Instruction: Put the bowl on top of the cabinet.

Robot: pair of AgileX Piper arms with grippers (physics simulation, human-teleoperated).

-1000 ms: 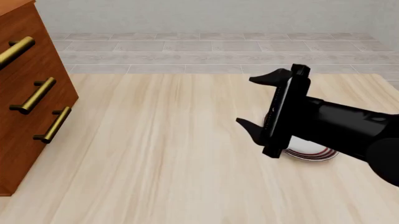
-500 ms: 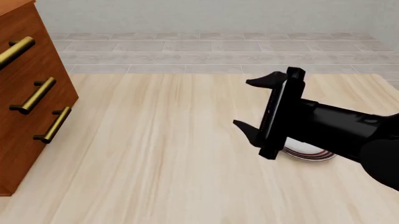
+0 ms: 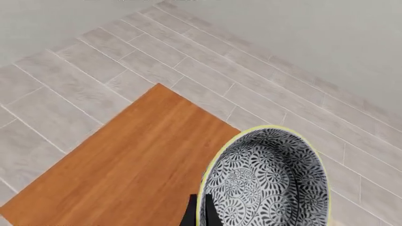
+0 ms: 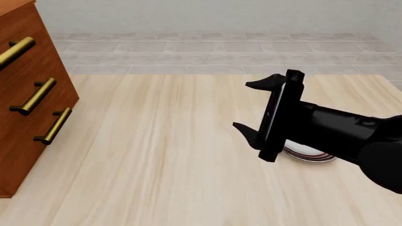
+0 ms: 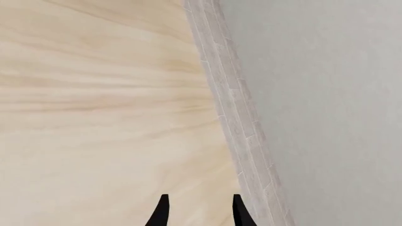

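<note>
In the left wrist view the bowl point(image 3: 267, 181), white with a dense dark floral pattern and a pale yellow rim, hangs over the cabinet's reddish-brown top point(image 3: 125, 165). My left gripper point(image 3: 201, 213) is shut on its rim, one dark finger on each side. Neither the left arm nor the bowl appears in the front view. There the cabinet point(image 4: 28, 108) stands at the far left, showing brass bar handles. My right gripper point(image 4: 242, 106) hovers open above the table's right half, nothing between its fingers, as the right wrist view confirms point(image 5: 199, 212).
A flat white plate with red rings point(image 4: 312, 154) lies on the wooden table point(image 4: 157, 155), mostly hidden beneath the right arm. Grey tiled floor point(image 4: 213, 47) and a pale wall lie beyond the table's far edge.
In the front view the right gripper has drifted slightly left and down, still open. The cabinet and the plate have not moved.
</note>
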